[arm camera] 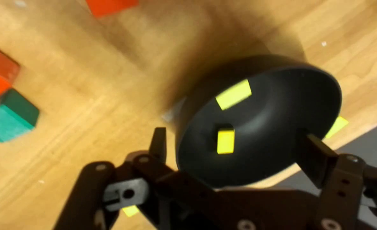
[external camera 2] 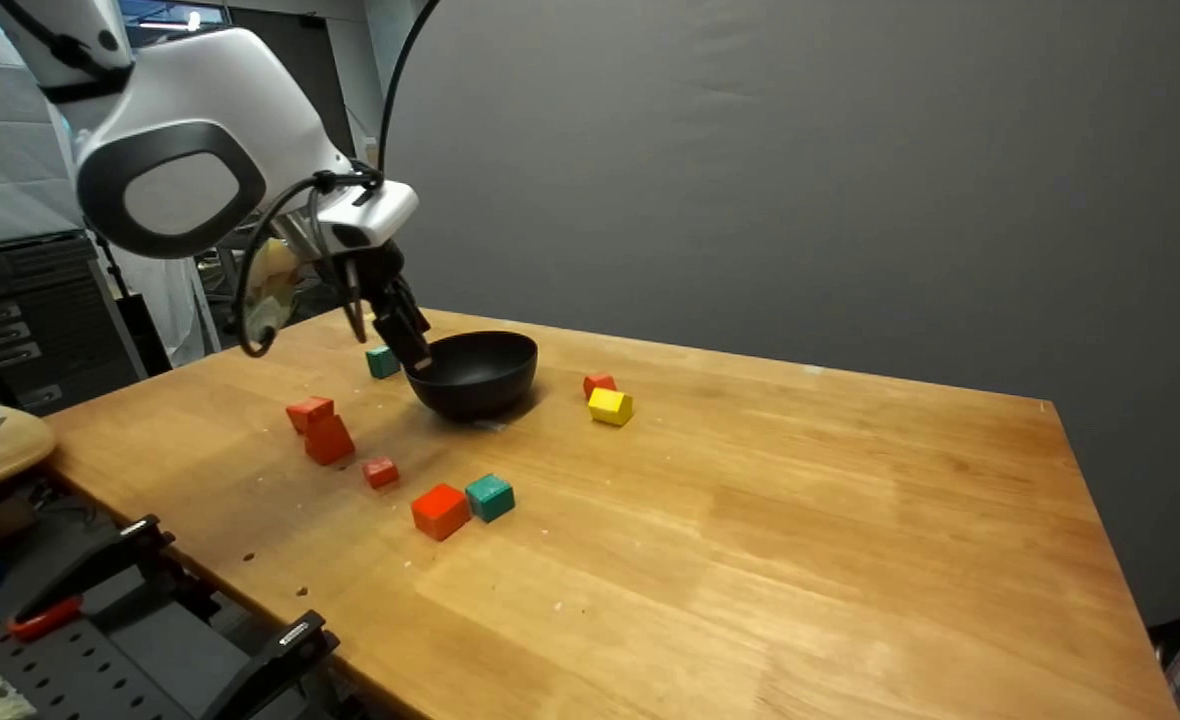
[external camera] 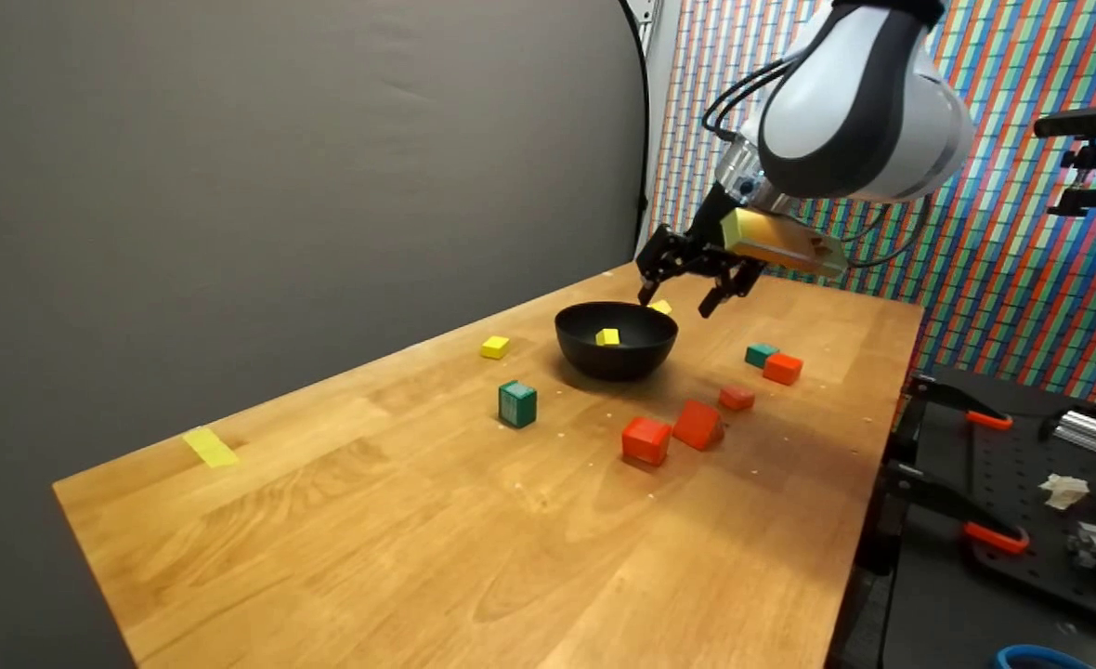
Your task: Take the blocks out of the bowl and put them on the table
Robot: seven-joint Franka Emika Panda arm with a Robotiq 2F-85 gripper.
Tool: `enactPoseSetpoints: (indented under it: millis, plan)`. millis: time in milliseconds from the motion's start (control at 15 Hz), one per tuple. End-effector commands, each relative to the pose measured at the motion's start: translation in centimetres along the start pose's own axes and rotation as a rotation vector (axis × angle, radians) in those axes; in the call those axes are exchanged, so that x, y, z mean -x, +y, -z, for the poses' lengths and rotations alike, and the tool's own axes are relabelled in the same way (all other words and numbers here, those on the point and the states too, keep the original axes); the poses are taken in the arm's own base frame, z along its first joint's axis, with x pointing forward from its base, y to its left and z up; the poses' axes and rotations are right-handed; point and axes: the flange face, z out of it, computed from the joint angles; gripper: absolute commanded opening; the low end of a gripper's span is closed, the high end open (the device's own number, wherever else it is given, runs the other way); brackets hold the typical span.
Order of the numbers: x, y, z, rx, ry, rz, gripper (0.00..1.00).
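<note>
The black bowl point(external camera: 616, 358) stands upright on the wooden table point(external camera: 437, 520). Inside it the wrist view shows a yellow block point(arm camera: 226, 141) and a paler yellow piece point(arm camera: 234, 94) near the rim. Above the bowl's edge hangs my gripper point(arm camera: 232, 131), open, its fingers far apart with nothing gripped. Around the bowl lie several loose blocks: in an exterior view a yellow block point(external camera: 495, 347), a green block point(external camera: 517, 404) and a red block point(external camera: 645, 440) show. From an exterior view where a yellow block point(external camera 2: 611, 406) lies beside the bowl, the bowl's inside contents are hidden.
A flat yellow tape mark point(external camera: 211, 447) sticks to the table near its edge. Black and orange clamps point(external camera: 957, 506) grip the side by the dark bench. A grey backdrop point(external camera: 306, 204) rises behind the table.
</note>
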Motion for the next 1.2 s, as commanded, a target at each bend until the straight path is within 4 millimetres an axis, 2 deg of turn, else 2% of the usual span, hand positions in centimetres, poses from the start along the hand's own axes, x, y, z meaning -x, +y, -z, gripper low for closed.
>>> enactPoseSetpoints:
  millis: [0, 200, 400, 467, 533, 600, 733, 933, 1133]
  plan:
    - [-6.7, -3.1, -0.6, -0.042, 0.056, 0.009, 1.00]
    - [-10.8, -5.4, -2.6, -0.035, -0.022, -0.018, 1.00]
    - [-12.6, -6.1, -5.9, 0.021, -0.114, -0.026, 1.00]
    - [-13.1, -6.0, -6.8, 0.040, -0.124, -0.021, 0.96]
    - [-13.5, -5.8, -7.6, 0.062, -0.137, -0.017, 0.88]
    - [-13.9, -5.3, -8.5, 0.080, -0.139, -0.012, 0.74]
    - [-14.6, -5.3, -9.6, 0.113, -0.128, 0.014, 0.65]
    - [-15.1, -5.1, -10.8, 0.135, -0.132, 0.035, 0.61]
    - [-15.0, -5.9, -10.3, 0.132, -0.128, 0.071, 0.68]
